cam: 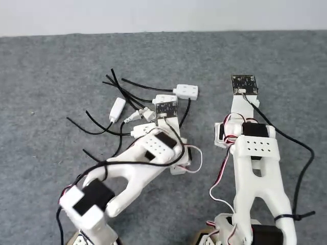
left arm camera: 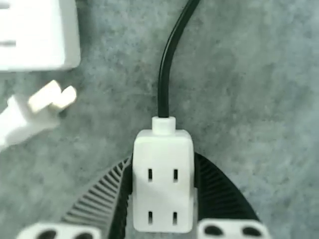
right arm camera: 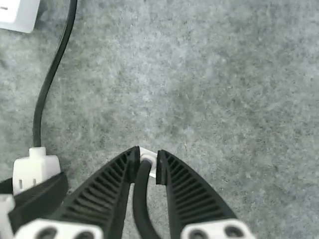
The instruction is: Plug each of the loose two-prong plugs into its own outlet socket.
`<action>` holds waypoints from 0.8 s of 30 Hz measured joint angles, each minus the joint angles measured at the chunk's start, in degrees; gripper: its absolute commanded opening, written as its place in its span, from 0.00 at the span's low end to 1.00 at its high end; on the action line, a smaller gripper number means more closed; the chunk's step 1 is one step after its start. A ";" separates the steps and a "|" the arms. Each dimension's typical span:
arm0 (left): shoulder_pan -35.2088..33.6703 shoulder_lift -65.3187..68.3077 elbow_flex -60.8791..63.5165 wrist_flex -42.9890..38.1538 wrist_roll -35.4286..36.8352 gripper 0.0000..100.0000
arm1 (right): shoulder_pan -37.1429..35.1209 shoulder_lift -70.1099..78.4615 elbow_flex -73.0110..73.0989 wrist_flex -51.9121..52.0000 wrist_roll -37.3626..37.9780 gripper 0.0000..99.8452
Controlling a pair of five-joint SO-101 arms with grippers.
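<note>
Squeezing a white outlet socket tight between the black ribbed fingers of the left gripper, one finger on each side. Showing four little slots on its face. Trailing a black cord straight out past the fingertips, over the grey carpet.

Off to one side of those fingers, not touching them: a loose plug with two yellow prongs, lying flat. Farther out on that same side, a bigger white block.

Pinching a small white piece at the very tips of the right gripper, with its fingers nearly together. Running back between them from that piece, a black wire. Hard to tell what the white piece is.

Seen from up high, out past the left fingers: more loose plugs and thin black cords in a tangle on the carpet. Just past the tangle, another white socket.
</note>
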 measured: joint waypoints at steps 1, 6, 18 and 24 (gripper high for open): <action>-0.09 0.62 -1.49 1.49 0.00 0.01 | 0.00 0.00 0.00 0.00 0.00 0.01; -0.09 2.11 -4.84 4.92 -0.18 0.02 | 0.00 0.00 0.00 0.00 0.00 0.01; -0.62 2.99 -5.01 0.44 -3.34 0.31 | 0.00 0.00 0.00 0.00 0.00 0.01; -0.35 3.08 -5.01 1.14 -3.43 0.32 | 0.00 0.00 0.00 0.00 0.00 0.01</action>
